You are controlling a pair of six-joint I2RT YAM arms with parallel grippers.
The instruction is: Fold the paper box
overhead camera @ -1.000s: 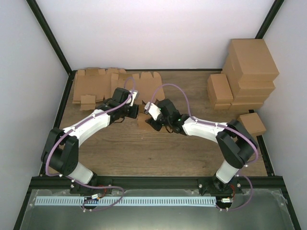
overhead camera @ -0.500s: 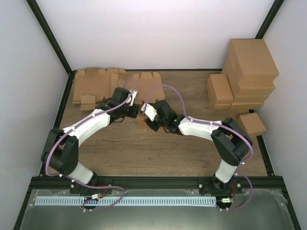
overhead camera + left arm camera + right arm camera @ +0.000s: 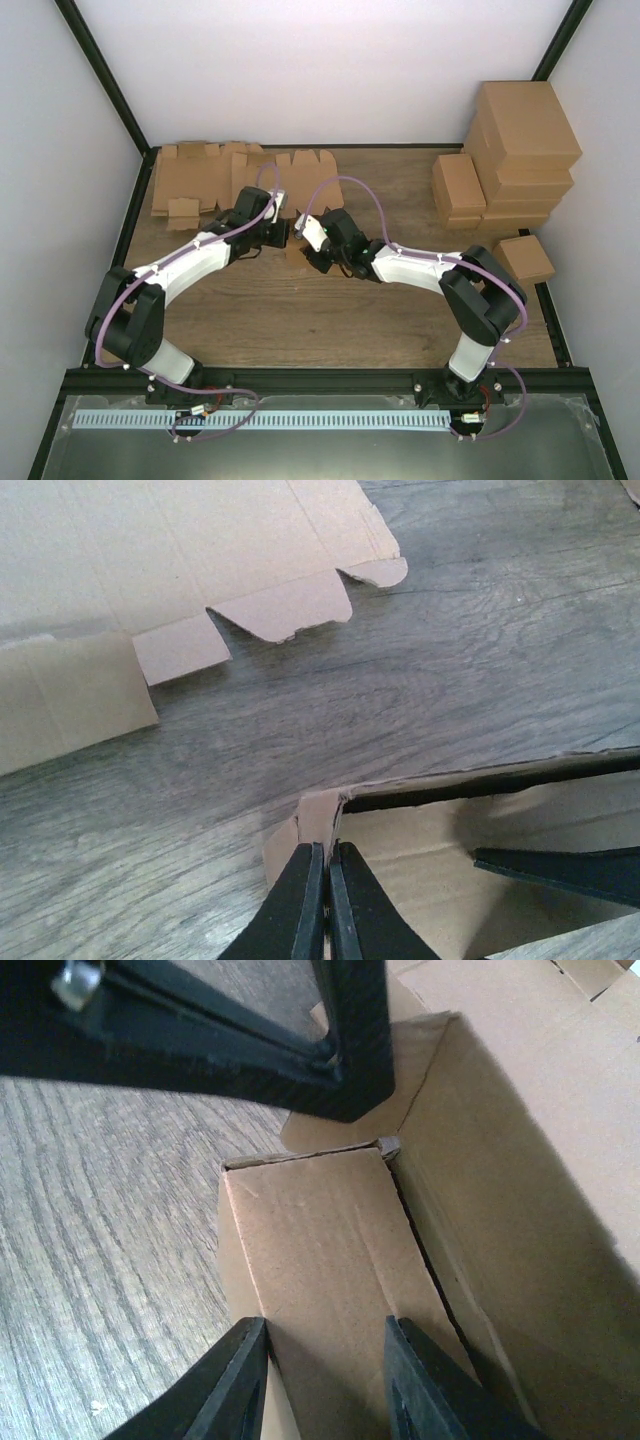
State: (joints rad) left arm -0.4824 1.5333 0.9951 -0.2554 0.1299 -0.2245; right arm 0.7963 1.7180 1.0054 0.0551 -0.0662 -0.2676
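The step in hand seems to be raising and locking an end wall of the paper box (image 3: 298, 250). The box stands half formed at the middle of the tabletop (image 3: 350, 320), between the two arms. The left gripper (image 3: 326, 880) has its jaws pressed fully together on a thin corner tab of the box. The right gripper (image 3: 325, 1345) has its jaws narrowed on a folded inner panel, one finger at its left edge and the other over its face.

To do this well, I think the left should only anchor the corner (no pulling, the tab's edge looks a little rough). The right should turn the panel along its crease until it sits flush against the long wall.

The box is plain brown cardboard, open on top, with sharp creases. Flat blanks (image 3: 200, 175) lie at the far left.
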